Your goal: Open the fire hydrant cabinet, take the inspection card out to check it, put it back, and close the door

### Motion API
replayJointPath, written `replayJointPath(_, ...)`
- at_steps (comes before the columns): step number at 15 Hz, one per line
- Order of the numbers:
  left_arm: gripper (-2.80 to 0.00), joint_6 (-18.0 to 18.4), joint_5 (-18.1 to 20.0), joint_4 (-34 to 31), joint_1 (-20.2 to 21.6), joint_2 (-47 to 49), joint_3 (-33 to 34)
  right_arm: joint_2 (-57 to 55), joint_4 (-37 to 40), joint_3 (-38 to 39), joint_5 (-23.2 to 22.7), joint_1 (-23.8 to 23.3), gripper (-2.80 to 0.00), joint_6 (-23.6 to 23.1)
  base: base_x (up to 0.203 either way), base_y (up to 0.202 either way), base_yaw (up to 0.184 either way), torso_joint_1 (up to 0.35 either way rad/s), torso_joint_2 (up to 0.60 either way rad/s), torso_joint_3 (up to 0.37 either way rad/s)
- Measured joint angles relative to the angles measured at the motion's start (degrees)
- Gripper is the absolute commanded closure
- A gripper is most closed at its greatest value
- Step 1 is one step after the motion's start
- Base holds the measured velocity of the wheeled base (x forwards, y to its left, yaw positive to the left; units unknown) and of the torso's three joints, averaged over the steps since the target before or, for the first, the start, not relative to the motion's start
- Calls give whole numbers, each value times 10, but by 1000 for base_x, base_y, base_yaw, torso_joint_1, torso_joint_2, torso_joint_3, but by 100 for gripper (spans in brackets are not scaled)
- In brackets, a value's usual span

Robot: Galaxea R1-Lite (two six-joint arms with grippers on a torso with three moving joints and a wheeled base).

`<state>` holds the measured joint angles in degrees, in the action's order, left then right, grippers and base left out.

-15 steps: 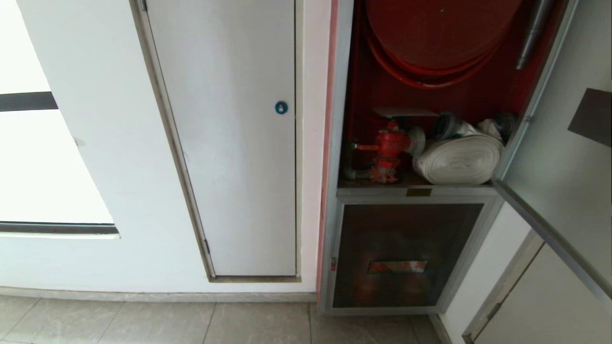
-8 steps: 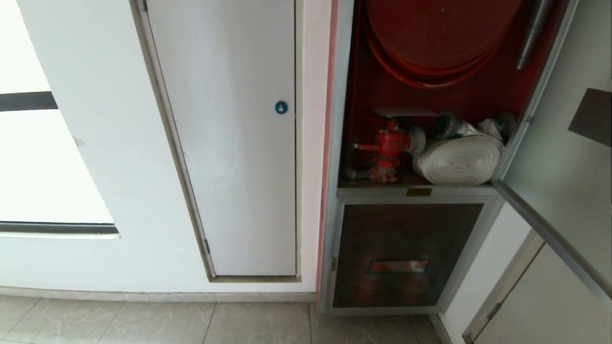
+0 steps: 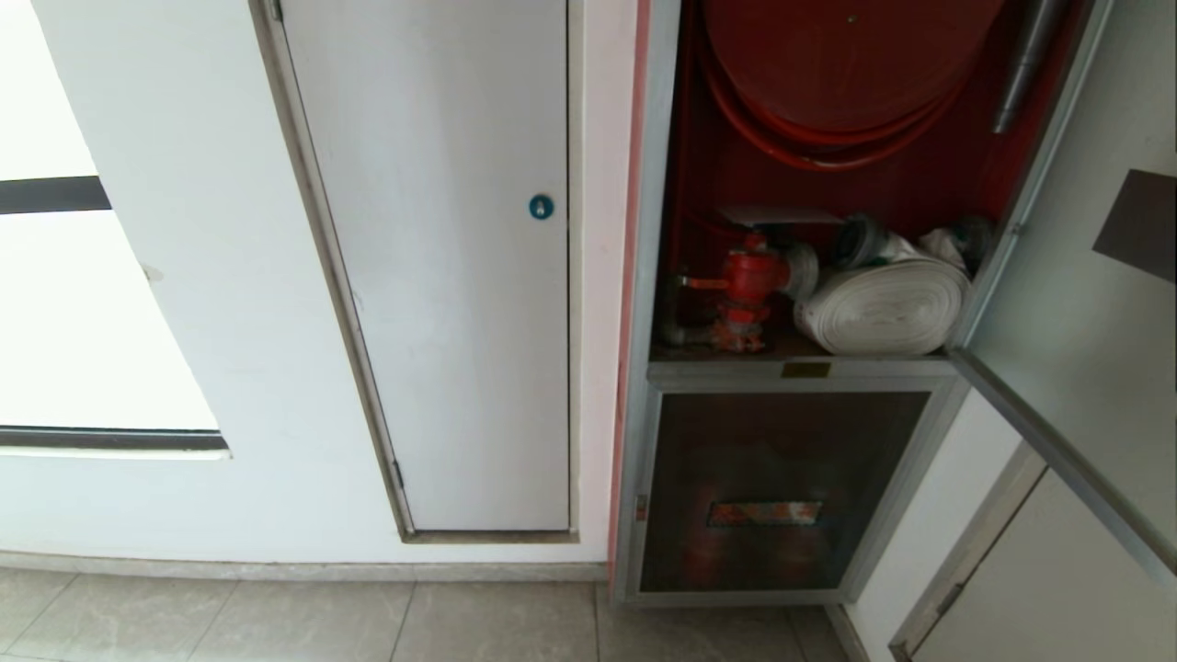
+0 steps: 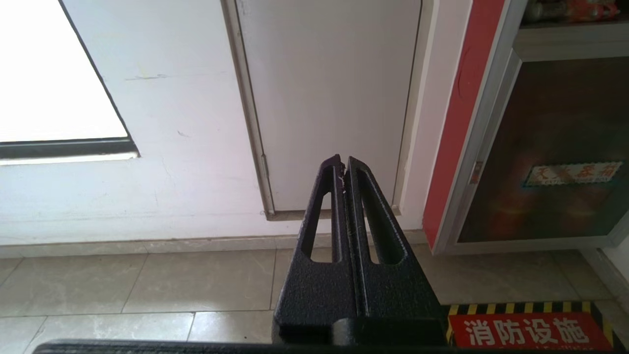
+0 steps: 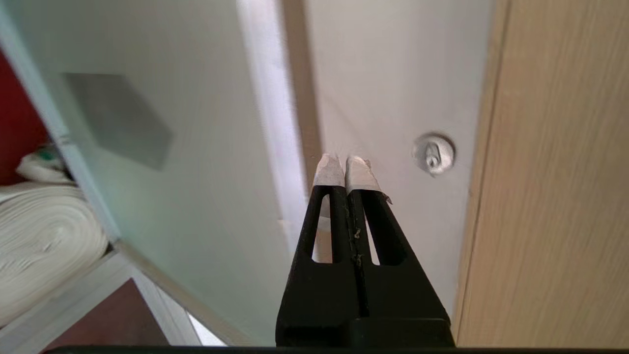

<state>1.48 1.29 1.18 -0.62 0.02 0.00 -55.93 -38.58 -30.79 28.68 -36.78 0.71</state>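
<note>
Door (image 5: 162, 162) of frosted, silver-framed glass standing swung open just beside right gripper (image 5: 344, 164), its taped fingertips (image 5: 328, 172) pressing together on nothing, fire hydrant cabinet (image 3: 809, 184) gaping red beyond, left gripper (image 4: 343, 164) likewise clamped empty.

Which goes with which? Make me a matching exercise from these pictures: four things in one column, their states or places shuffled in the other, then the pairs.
Things:
1. door
2. rolled hose
3. red valve
4. right gripper

States or places:
A. shut, holding nothing
B. swung open
C. white, lying at the right of the shelf
D. standing at the left of the shelf

Pairs: 1-B, 2-C, 3-D, 4-A
</note>
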Motion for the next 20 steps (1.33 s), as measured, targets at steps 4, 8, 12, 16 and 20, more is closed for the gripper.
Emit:
replayJointPath(4,0,0,0,0,0,0,0,-26,-4,9,-65,-95,0,53,0,0,0,0,0,0)
replayJointPath(8,0,0,0,0,0,0,0,-75,-103,15,-79,-149,0,82,0,0,0,0,0,0)
replayJointPath(12,0,0,0,0,0,0,0,-107,-127,17,-113,-190,0,98,0,0,0,0,0,0)
replayJointPath(16,0,0,0,0,0,0,0,-146,-129,-13,-122,-199,0,99,0,0,0,0,0,0)
replayJointPath(20,0,0,0,0,0,0,0,-169,-128,-45,-185,-199,0,99,0,0,0,0,0,0)
